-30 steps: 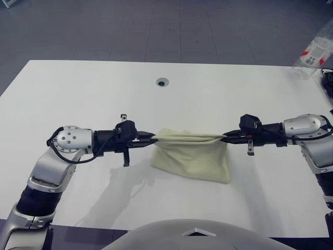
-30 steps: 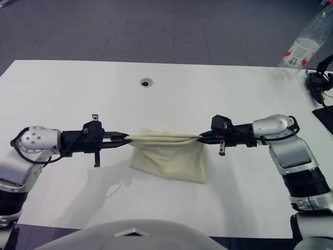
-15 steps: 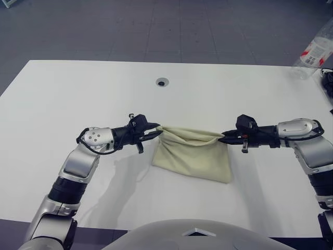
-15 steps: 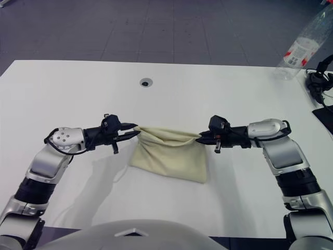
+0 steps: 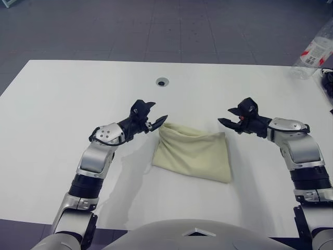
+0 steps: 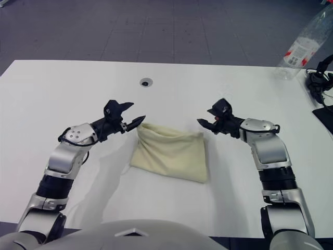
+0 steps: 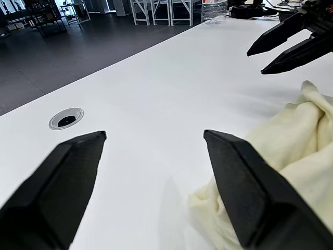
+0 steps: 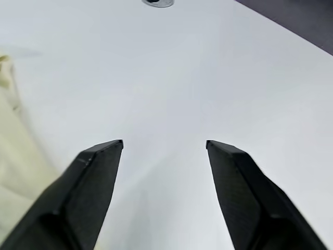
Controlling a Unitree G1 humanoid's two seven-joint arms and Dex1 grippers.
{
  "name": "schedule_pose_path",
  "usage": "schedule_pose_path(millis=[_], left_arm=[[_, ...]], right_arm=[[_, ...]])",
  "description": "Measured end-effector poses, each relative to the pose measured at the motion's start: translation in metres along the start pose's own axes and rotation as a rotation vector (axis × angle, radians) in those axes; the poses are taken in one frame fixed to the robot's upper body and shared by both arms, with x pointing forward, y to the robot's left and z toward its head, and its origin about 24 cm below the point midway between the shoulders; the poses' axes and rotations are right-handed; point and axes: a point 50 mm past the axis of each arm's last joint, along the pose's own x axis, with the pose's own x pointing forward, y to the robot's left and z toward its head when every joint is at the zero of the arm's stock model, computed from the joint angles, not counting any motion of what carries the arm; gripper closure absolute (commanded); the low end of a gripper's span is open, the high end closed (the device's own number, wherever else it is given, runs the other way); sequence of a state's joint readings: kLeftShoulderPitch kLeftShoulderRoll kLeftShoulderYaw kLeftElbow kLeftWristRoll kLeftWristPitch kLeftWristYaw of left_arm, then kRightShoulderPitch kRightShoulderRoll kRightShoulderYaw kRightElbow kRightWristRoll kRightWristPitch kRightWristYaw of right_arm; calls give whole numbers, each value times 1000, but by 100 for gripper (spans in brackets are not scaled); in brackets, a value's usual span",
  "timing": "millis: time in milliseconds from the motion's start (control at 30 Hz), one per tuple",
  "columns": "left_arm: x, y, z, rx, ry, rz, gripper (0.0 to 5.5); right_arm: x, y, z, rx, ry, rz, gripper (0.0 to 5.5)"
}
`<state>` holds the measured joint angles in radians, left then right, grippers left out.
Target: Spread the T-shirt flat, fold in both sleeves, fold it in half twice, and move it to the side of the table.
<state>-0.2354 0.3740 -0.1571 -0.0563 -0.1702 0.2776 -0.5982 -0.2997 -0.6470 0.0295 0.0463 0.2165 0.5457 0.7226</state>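
My left gripper point(image 5: 160, 110) hangs over the white table point(image 5: 78, 88) with its two black fingers spread wide and nothing between them. It sits just beside the far left corner of the T-shirt point(image 5: 195, 153). The lower fingertip comes very close to the cloth, and I cannot tell whether it touches. My right gripper point(image 5: 224, 115) is also spread and holds nothing. It hovers near the shirt's far right corner, a little above and beyond it and clear of the fabric. The two grippers point towards each other across the shirt's far edge.

The T-shirt is pale yellow and folded into a compact, roughly rectangular bundle. It lies on the table in front of me, between my two arms and nearer my side than the far side. Its far left corner is bunched and stands up a little. The far edge dips between the two corners, while the near edge lies flat, with the right near corner reaching slightly closer to me than the left.

A round cable grommet point(image 5: 162, 82) is set in the tabletop beyond the shirt, well apart from it. A clear plastic bottle point(image 6: 302, 44) with a red and white label stands at the far right corner of the table, and some black cables point(image 6: 317, 80) lie just beside it at the right edge
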Motion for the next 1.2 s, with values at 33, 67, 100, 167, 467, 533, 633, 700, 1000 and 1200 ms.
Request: schedule_pose_path(millis=[33, 67, 100, 167, 467, 533, 633, 700, 1000, 1200], left_arm=[[0, 1, -2, 2, 6, 18, 110], [-1, 3, -1, 1, 1, 42, 92], [-2, 6, 0, 2, -7, 66, 72], [-8, 15, 4, -2, -33, 123, 36], [-35, 24, 41, 6, -221, 204, 10], [-42, 17, 40, 13, -221, 189, 10], [-54, 1, 31, 64, -148, 71, 10], [-62, -12, 15, 79, -52, -31, 10], [-72, -31, -21, 146, 149, -183, 10], [-69, -41, -36, 173, 203, -214, 10]], right_arm=[[0, 0, 0, -1, -3, -9, 165], [0, 1, 1, -6, -6, -13, 147], [0, 1, 2, -10, -10, -18, 129], [-4, 3, 9, -14, -56, -22, 95], [-28, 69, 15, -146, -257, 334, 11], [-21, 78, 10, -167, -241, 368, 11], [-9, 82, 10, -212, -259, 365, 11], [2, 89, 5, -254, -237, 393, 11], [30, 90, -7, -276, -217, 352, 11], [39, 87, -8, -248, -224, 325, 11]])
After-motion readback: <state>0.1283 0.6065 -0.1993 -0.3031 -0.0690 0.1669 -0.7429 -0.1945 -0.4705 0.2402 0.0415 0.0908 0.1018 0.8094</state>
